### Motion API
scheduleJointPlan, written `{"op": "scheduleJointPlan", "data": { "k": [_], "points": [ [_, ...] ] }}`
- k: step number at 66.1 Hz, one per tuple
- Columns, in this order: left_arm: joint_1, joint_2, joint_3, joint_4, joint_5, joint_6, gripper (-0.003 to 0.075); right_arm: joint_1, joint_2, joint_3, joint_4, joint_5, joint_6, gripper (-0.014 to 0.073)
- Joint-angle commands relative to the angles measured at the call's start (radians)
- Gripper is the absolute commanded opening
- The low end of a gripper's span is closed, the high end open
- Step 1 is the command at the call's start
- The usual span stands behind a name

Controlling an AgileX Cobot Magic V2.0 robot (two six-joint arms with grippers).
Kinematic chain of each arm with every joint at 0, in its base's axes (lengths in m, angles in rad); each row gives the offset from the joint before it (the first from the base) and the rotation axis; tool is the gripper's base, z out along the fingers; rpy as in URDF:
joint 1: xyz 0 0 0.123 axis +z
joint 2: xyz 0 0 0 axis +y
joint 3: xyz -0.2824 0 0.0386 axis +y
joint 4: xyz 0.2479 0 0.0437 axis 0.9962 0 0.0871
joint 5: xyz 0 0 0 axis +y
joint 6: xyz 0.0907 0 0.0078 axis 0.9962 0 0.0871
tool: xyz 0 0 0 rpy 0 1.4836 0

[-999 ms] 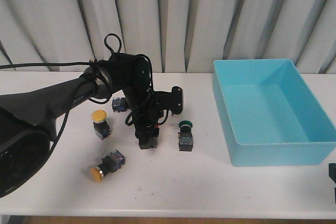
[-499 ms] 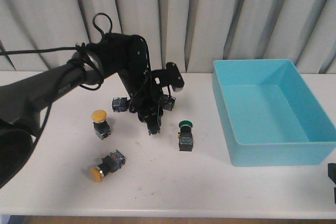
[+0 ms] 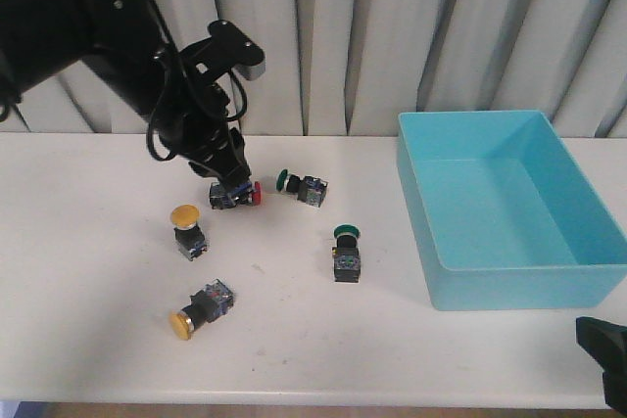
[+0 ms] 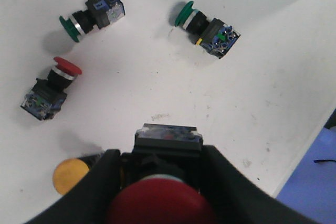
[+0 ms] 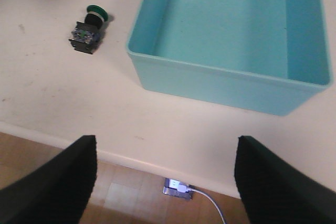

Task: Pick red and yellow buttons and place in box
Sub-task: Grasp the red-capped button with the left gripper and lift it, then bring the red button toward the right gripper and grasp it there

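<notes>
My left gripper (image 4: pixel 163 156) is shut on a red button (image 4: pixel 160 203), whose blue-grey body (image 4: pixel 167 135) sticks out past the fingertips. In the front view this gripper (image 3: pixel 225 171) hangs above the table's back left. A second red button (image 3: pixel 240 195) lies on its side just under it and also shows in the left wrist view (image 4: pixel 52 85). Two yellow buttons (image 3: pixel 187 228) (image 3: pixel 197 310) sit left of centre. The turquoise box (image 3: pixel 519 286) stands at the right, with nothing in it. My right gripper (image 5: pixel 165 182) is open and empty at the table's front edge, near the box (image 5: pixel 210 82).
Two green-capped buttons lie on the table, one at the back (image 3: pixel 300 186) and one in the middle (image 3: pixel 345 254); both show in the left wrist view (image 4: pixel 89 17) (image 4: pixel 207 27). A grey curtain hangs behind the table.
My left arm has risen from the table's middle and swung up and to the back left with the red button held. My right gripper has come a little further into the front view.
</notes>
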Motion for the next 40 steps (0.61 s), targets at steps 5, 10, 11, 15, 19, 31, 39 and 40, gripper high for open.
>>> {"op": "scheduleJointPlan", "data": {
  "k": [5, 10, 11, 15, 19, 31, 39, 40],
  "points": [
    [0.006, -0.237, 0.230, -0.038, -0.166, 0.038, 0.0193, -0.005, 0.014, -0.030, 0.124, -0.032, -0.126, 0.0524],
    [0.006, -0.316, 0.343, -0.038, -0.228, 0.101, 0.0193, -0.005, 0.036, -0.030, 0.169, -0.008, -0.178, 0.0524],
    [0.006, -0.331, 0.365, -0.039, -0.239, 0.115, 0.0193, -0.005, 0.038, -0.030, 0.173, -0.005, -0.183, 0.0524],
    [0.006, -0.386, 0.448, -0.049, -0.278, 0.180, 0.0193, -0.005, 0.066, -0.030, 0.207, 0.019, -0.231, 0.0524],
    [0.006, -0.437, 0.524, -0.089, -0.314, 0.260, 0.0193, -0.005, 0.097, -0.030, 0.244, 0.035, -0.283, 0.0524],
    [0.006, -0.498, 0.682, -0.340, -0.389, 0.569, 0.0193, -0.004, 0.220, -0.033, 0.421, 0.073, -0.532, 0.0524],
    [0.005, -0.479, 0.703, -0.539, -0.353, 0.806, 0.0193, -0.004, 0.313, -0.054, 0.560, 0.134, -0.741, 0.0524],
    [0.005, -0.477, 0.702, -0.573, -0.346, 0.833, 0.0193, -0.004, 0.323, -0.060, 0.579, 0.142, -0.769, 0.0524]
  ]
}}
